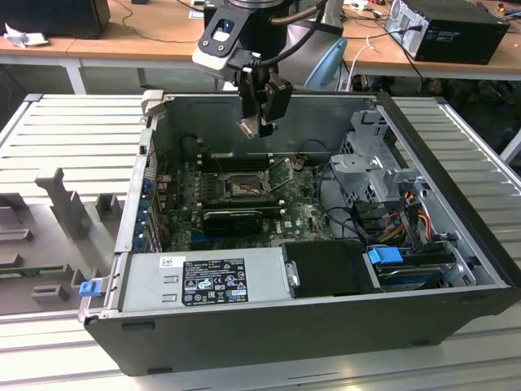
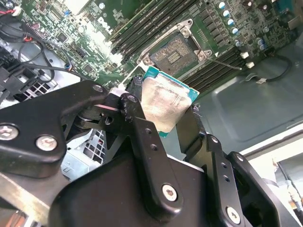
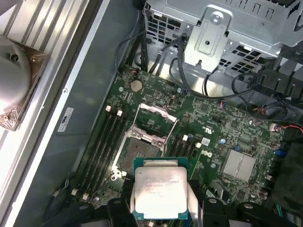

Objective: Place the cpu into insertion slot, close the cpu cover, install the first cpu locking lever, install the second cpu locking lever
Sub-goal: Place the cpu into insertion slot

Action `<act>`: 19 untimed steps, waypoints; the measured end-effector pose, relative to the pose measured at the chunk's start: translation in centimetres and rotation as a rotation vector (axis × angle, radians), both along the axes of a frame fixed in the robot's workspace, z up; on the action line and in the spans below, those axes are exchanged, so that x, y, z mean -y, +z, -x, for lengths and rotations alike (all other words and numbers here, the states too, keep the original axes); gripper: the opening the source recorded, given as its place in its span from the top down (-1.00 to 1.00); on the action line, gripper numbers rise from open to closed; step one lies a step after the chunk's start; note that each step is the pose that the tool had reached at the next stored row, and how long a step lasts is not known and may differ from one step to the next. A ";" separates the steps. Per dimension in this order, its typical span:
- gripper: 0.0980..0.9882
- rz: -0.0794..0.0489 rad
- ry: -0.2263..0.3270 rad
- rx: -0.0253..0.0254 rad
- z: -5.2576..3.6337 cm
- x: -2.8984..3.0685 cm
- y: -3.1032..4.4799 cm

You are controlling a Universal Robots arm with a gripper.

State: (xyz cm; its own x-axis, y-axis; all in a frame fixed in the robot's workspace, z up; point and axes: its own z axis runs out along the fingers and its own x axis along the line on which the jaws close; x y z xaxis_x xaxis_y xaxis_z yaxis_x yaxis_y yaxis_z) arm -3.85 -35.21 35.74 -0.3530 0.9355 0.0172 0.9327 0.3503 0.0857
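One silver-faced, green-edged cpu (image 3: pixel 158 191) sits clamped in the closed tool (image 2: pixel 164 108).

You are looking at a ribbed grey worktop (image 1: pixel 73 130) lying in even indoor light; behind it a wooden desk (image 1: pixel 146 41) is carrying loose cables (image 1: pixel 163 15) and a black box (image 1: pixel 456 28) at the exterior view's right.

- Held the cpu (image 3: pixel 160 192) in the gripper (image 2: pixel 163 105), above the motherboard (image 3: pixel 213 123), apart from the insertion slot (image 3: pixel 137 153).
- Had the cpu cover (image 3: pixel 156 118) just beside that slot, toward the drive cage (image 3: pixel 213 42).
- Had the power supply (image 1: pixel 203 281) along the case (image 1: pixel 326 326) near edge.
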 end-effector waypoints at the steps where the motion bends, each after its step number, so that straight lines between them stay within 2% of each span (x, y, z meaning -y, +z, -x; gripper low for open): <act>1: 0.03 0.000 -0.010 0.0000 0.00 0.00 0.00; 19: 0.03 0.000 -0.131 0.0000 0.00 0.00 -0.03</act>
State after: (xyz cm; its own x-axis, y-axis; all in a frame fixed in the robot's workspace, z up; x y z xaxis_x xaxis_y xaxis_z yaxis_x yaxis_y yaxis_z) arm -3.85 -35.21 35.71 -0.2279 0.9735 0.0171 0.9704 0.2256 0.0856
